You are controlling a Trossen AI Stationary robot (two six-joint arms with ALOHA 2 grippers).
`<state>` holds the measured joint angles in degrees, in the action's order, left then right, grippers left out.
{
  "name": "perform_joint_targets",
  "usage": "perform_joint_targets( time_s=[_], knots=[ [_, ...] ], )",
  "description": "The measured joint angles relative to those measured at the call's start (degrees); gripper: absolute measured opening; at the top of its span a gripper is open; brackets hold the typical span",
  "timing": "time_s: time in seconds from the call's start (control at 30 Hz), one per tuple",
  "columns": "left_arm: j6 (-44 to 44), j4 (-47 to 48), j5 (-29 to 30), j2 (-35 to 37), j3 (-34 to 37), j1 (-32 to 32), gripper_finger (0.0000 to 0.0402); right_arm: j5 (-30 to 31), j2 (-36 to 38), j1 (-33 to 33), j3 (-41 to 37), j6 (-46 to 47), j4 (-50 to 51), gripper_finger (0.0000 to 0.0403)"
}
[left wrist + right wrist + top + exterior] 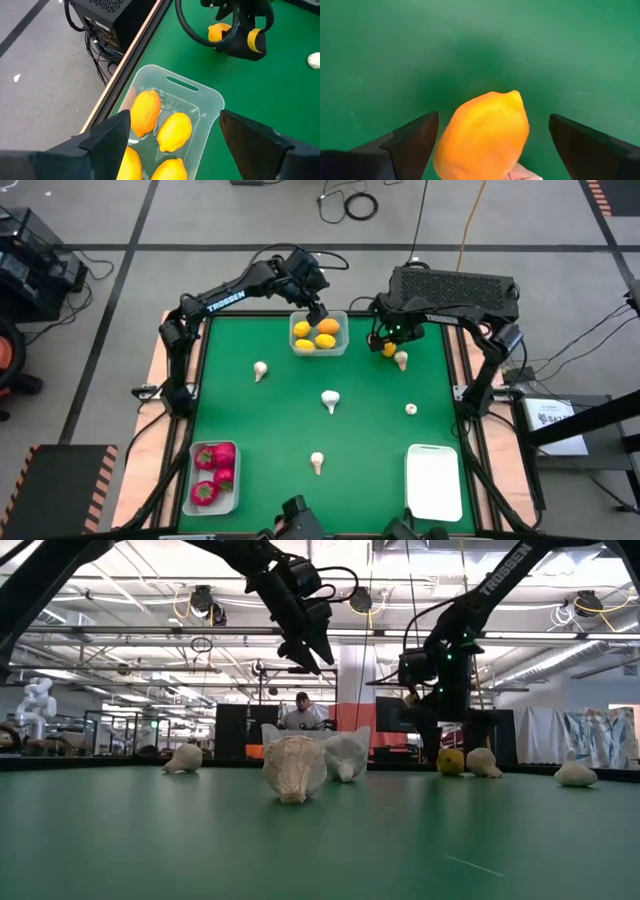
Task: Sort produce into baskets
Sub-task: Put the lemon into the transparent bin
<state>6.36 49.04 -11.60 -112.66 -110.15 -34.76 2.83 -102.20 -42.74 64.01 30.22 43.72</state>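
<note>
1. Lemon on the green table near the far edge, right of centre, lying between the spread fingers of the right gripper; jaws wide, not gripping, a whitish garlic bulb just beside.
2. Far-edge basket at the middle of that edge, holding four lemons.
3. Left gripper hovering above that basket, jaws wide, nothing held.
4. Near-left-corner basket with red round pieces inside.
5. Near-right-corner basket showing no produce.
6. Loose garlic bulbs on the cloth: one toward the far left, one at centre, one toward the right edge, one near the front edge.
7. Person seated in the room beyond the far edge.
</note>
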Motion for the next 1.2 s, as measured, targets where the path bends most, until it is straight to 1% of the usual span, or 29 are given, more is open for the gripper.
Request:
perform_joint_targets(
  time_s=[0.27,0.37,0.53,0.63,0.77,0.87,0.97,1.1,1.2],
  knots=[
    [-0.1,2.0,0.0,0.0,0.0,0.0,0.0313,-0.2,-0.8,0.9,0.0,-2.7,-0.3,0.0367],
    [-0.1,4.4,1.0,0.0,0.0,0.0,0.0313,-0.3,-0.8,1.2,0.0,-2.8,-0.5,0.0355],
    [0.0,10.0,2.7,0.2,0.0,-0.3,0.0313,-0.3,-0.8,1.3,0.0,-2.9,-1.1,0.0307],
    [0.2,15.9,3.2,0.8,0.0,-0.6,0.0313,-0.3,-0.8,1.2,0.0,-3.3,-1.0,0.0273],
    [0.6,21.3,3.9,2.0,0.1,-1.5,0.0313,-0.3,-0.8,1.3,0.0,-3.3,-1.0,0.0233],
    [0.6,22.9,4.2,4.9,0.2,-2.6,0.0313,-0.7,-0.8,1.3,0.0,-3.8,-0.9,0.0216],
    [1.1,23.6,4.3,9.0,2.4,-3.4,0.0313,-2.5,-0.7,1.3,0.0,-4.2,-1.1,0.0212],
    [0.1,20.5,4.3,15.0,8.0,-4.5,0.0313,-3.2,-0.5,1.6,1.2,-4.3,-1.2,0.0213],
    [-0.7,15.9,4.4,19.4,14.5,-4.9,0.0313,-4.6,-0.5,2.0,4.0,-6.2,0.0,0.0214]
  ],
)
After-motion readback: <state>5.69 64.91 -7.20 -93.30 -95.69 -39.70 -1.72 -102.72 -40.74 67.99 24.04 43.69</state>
